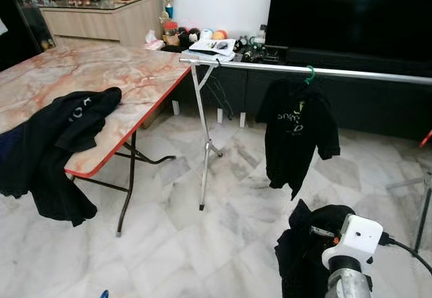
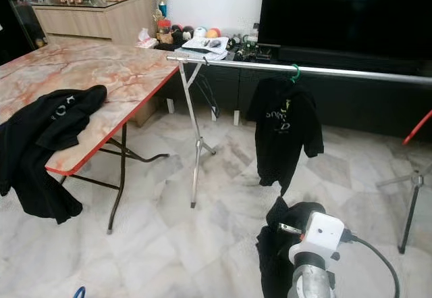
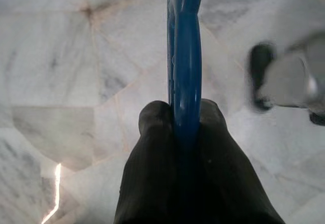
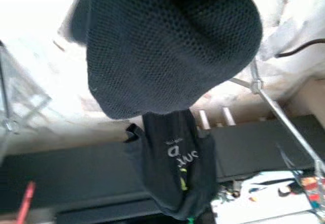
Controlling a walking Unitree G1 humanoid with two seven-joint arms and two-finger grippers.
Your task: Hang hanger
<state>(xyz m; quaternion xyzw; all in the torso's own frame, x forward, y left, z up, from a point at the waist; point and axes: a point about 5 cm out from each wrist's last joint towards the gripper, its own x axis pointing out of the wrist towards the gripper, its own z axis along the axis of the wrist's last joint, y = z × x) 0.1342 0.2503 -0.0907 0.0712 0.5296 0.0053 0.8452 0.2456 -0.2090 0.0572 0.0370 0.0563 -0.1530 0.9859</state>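
Hanger [image 3: 185, 56], blue, is mostly cut off: just one bar, running straight out along the left gripper [image 3: 184, 117], whose fingers [image 3: 152, 132] are clamped on it, low over the marble floor [image 1: 223, 237]. Right gripper [image 4: 167, 41] is buried in a black shirt [image 1: 304, 251], so can't tell its fingers. Another shirt [image 1: 297, 132] hangs on the rail [image 1: 351, 73].

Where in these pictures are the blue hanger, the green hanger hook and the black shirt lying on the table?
blue hanger [image 3: 186, 56], left wrist view, on its blue bar above the fingers.
green hanger hook [image 1: 310, 75], left eye view, on the curve over the rail.
black shirt on the table [image 1: 74, 122], left eye view, on its chest.
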